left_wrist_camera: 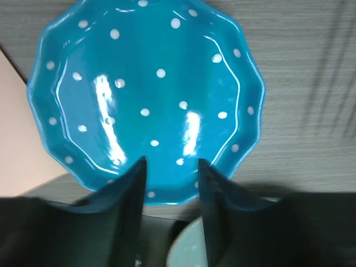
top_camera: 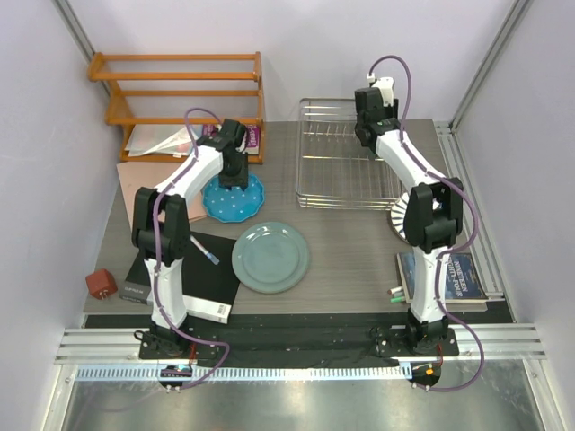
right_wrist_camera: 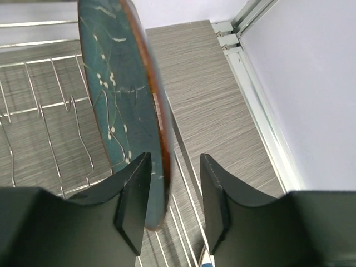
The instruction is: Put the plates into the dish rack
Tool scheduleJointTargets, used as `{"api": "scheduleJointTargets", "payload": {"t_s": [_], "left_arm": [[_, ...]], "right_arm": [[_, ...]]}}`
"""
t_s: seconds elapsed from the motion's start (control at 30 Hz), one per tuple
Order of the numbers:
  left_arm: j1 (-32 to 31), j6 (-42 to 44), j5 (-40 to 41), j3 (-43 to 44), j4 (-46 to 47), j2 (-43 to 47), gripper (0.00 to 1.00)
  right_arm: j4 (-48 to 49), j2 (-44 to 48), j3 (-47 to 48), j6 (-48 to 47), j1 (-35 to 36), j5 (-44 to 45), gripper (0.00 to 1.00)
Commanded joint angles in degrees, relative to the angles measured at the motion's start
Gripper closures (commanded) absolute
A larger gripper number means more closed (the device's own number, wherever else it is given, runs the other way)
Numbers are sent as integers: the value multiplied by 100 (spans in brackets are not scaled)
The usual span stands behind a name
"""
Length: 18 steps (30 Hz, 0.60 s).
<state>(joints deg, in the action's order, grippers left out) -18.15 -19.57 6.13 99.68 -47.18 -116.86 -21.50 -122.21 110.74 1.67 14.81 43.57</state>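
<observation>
Teal glaze and a brown rim mark the teal plate (right_wrist_camera: 114,83), which stands on edge among the tines at the 3 o'clock side of the dish rack (top_camera: 341,203). The rack sits at about 1 o'clock on the table (top_camera: 350,260). The right gripper (right_wrist_camera: 173,161) straddles this plate's lower rim with its fingers apart. The rim lies close to one finger and there is a clear gap to the other, so nothing is clamped.

The left gripper (left_wrist_camera: 171,164) hovers at 10 o'clock over the near edge of the blue dotted plate (left_wrist_camera: 144,83), which lies flat. Its fingers are also apart and hold nothing. The grey-green plate (top_camera: 270,258) lies flat at 7 o'clock, and the striped plate (top_camera: 400,220) lies at 3 o'clock, partly hidden under the right arm.

The main risk, as I judge it, is on the right. The teal plate leans only on thin wires, so a finger brushing its rim on the way out could tip it over or roll it from its slot toward the rack's outer rail.

On the left, the glossy blue plate offers little to bite on. A shallow or off-centre pinch at its scalloped rim may push it across the table rather than lift it, or let it slip in mid-air.
</observation>
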Motion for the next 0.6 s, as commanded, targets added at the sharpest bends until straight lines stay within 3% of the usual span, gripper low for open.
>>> {"api": "scheduleJointTargets", "payload": {"t_s": [0.0,0.1,0.27,0.37,0.4,0.47,0.5,0.57], "left_arm": [[-22,470,-76,245,-160,154,43],[-22,603,-279,61,-143,417,1],[-13,727,-262,-580,-265,1084,1],[136,710,-857,-1151,-503,1453,1],[189,674,-1407,-1648,-303,1586,1],[277,560,-1920,-2073,-100,1902,6],[277,490,-2123,-2310,6,1964,12],[286,279,-2265,-2864,287,2114,14]], "right_arm": [[181,785,159,-44,22,-24,52],[102,1154,36,-123,83,-121,48],[-618,1901,-551,498,119,-532,43],[-978,2701,-1474,991,119,-1717,37],[-1023,2851,-1720,1028,119,-2765,36],[-1050,3299,-2467,1142,119,-3824,34],[-1023,3396,-2722,1151,119,-4822,34],[-901,3634,-3407,1247,136,-5602,34]]}}
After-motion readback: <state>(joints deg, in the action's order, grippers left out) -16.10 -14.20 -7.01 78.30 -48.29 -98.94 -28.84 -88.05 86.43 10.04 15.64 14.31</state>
